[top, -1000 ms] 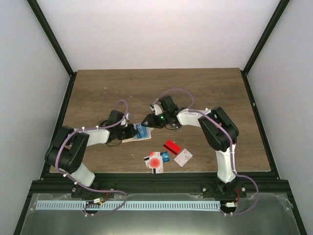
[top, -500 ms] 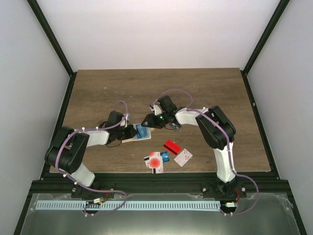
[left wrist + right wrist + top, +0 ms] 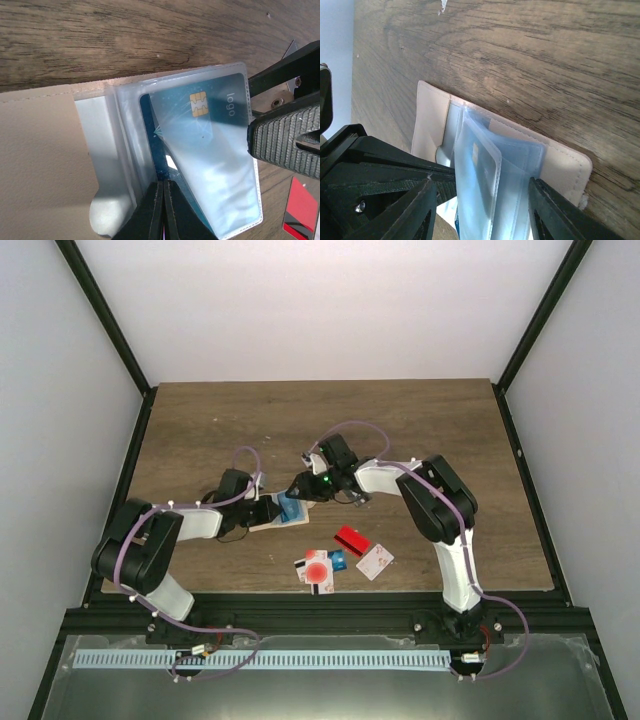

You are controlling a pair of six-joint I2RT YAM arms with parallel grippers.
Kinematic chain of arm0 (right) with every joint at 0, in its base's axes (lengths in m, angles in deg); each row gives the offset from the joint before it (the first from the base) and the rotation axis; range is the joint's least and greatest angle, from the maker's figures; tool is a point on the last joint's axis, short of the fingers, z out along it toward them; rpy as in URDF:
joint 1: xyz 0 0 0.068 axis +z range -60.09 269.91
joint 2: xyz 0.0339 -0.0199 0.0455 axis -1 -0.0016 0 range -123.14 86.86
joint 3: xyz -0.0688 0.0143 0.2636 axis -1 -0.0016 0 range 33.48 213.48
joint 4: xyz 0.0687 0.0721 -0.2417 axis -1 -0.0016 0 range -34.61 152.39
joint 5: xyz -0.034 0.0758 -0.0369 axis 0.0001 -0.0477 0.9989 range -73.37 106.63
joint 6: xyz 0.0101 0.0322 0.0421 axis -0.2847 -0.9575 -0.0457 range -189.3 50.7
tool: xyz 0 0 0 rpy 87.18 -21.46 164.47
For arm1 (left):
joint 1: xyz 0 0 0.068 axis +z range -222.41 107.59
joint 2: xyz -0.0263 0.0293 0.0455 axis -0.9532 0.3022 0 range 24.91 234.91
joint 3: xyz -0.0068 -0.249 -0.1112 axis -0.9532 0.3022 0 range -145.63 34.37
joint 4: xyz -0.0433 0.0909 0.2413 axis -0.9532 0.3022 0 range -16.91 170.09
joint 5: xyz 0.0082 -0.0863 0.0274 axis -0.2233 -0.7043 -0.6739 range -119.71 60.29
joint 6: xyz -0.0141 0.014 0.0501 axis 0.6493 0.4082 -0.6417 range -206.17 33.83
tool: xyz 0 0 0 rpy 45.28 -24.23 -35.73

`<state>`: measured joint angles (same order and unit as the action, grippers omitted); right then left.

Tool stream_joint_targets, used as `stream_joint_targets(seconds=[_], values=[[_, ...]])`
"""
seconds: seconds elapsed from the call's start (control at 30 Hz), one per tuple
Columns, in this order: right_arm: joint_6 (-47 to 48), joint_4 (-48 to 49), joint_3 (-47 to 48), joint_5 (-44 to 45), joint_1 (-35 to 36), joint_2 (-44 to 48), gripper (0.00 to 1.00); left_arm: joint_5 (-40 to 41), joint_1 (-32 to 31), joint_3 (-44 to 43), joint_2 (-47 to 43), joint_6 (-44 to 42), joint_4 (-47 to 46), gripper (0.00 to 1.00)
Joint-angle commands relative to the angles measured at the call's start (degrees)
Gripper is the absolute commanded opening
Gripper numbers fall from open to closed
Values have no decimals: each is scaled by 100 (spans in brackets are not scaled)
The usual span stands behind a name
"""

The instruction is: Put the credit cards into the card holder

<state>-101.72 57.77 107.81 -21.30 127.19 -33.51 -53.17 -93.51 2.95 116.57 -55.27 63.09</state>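
From where I stand, the first card looks all but home. The card holder point(image 3: 432, 107) lies open on the desk point(image 3: 420, 430), left of centre in the overhead view, with its clear sleeves point(image 3: 520, 185) fanned upward. A blue card point(image 3: 200, 125) with a gold chip sits inside one sleeve, seemingly pushed in full length.

The left pincer point(image 3: 162, 200) has its jaws closed together on a sleeve leaf, pinning the holder. The right pincer point(image 3: 482, 185) is half open and straddles the sleeves. One ribbed pad is just beside the sleeve's outer edge, and it grips nothing that I can make out.

Next, I'd judge, the right arm should back off and fetch another card while the left holds the sleeves open. Low in the overhead frame, near the centre, wait a red card point(image 3: 351, 538), a white card with a red dot point(image 3: 318, 568), another white card point(image 3: 375, 561) and a small blue-faced one point(image 3: 338, 560).
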Motion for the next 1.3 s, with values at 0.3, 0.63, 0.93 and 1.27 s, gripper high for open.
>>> stream_joint_targets(seconds=[0.3,0.63,0.93,1.27], values=[[287,-817,404,490,312,253,37,246,-31,206,227,-87,651,4],[476,-1382,762,1320,491,313,34,283,-26,206,245,-105,658,4],[617,-1718,1023,1741,629,359,35,290,-26,198,268,-117,654,4],[693,-2010,1281,2128,804,381,34,290,-30,181,306,-129,641,4]])
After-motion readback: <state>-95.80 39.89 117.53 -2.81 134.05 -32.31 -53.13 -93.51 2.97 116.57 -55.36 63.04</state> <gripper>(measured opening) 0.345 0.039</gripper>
